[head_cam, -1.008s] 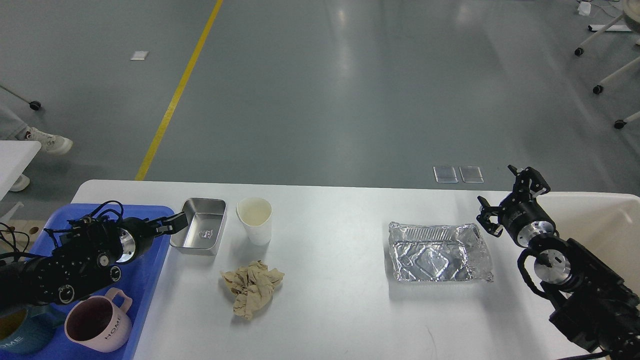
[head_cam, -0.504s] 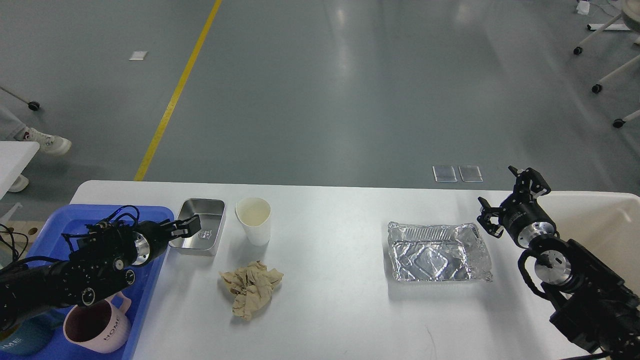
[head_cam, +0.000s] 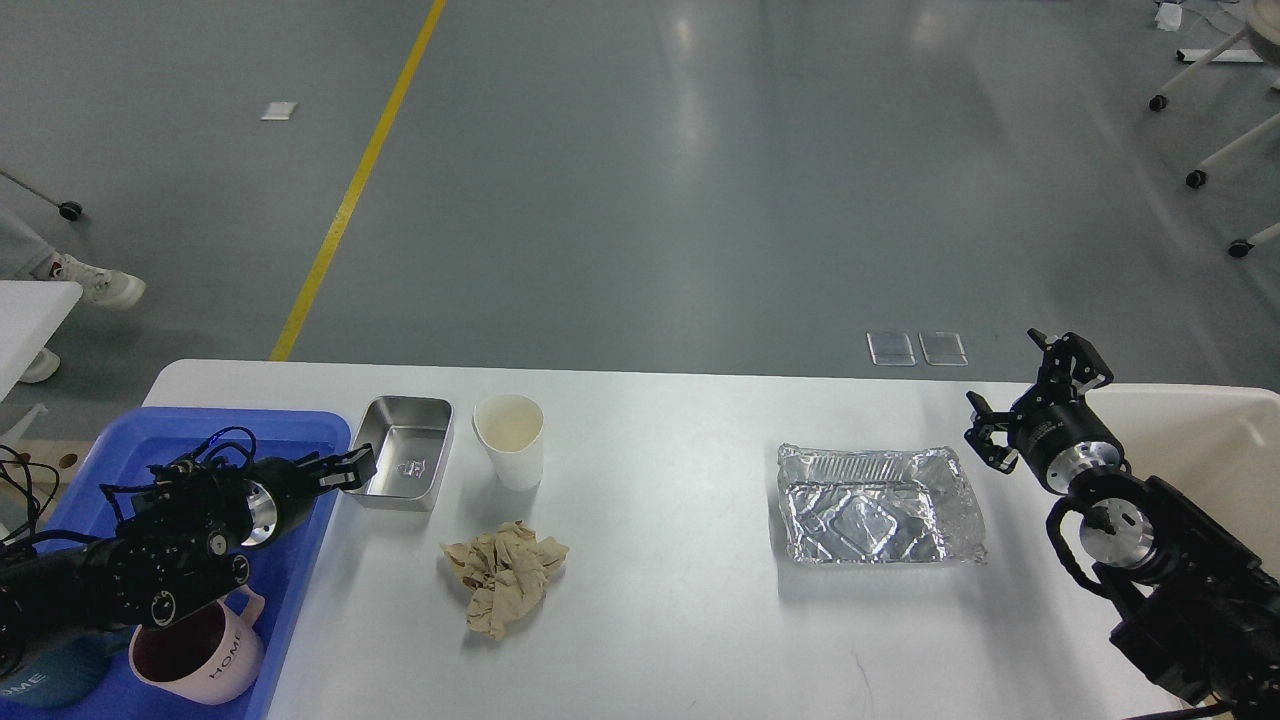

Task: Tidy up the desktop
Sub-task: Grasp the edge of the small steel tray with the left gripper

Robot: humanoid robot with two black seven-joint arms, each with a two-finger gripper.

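On the large white rectangular desktop (head_cam: 680,560) I count four things: one steel box (head_cam: 403,452), one paper cup (head_cam: 509,439) right of it, one crumpled tan napkin (head_cam: 505,574), one foil tray (head_cam: 876,504). My left gripper (head_cam: 345,470) touches the box's left rim, grip unclear; my right gripper (head_cam: 1035,405) is spread apart, empty.

Your left gripper (head_cam: 352,468) sits at the near-left rim of the steel tin (head_cam: 402,452), fingers too dark to separate. Paper cup (head_cam: 510,440) just right of the tin, crumpled napkin (head_cam: 505,575) nearer you. Right gripper (head_cam: 1035,405), fingers spread, hangs just right of the foil tray (head_cam: 875,505) on the desktop (head_cam: 680,600).
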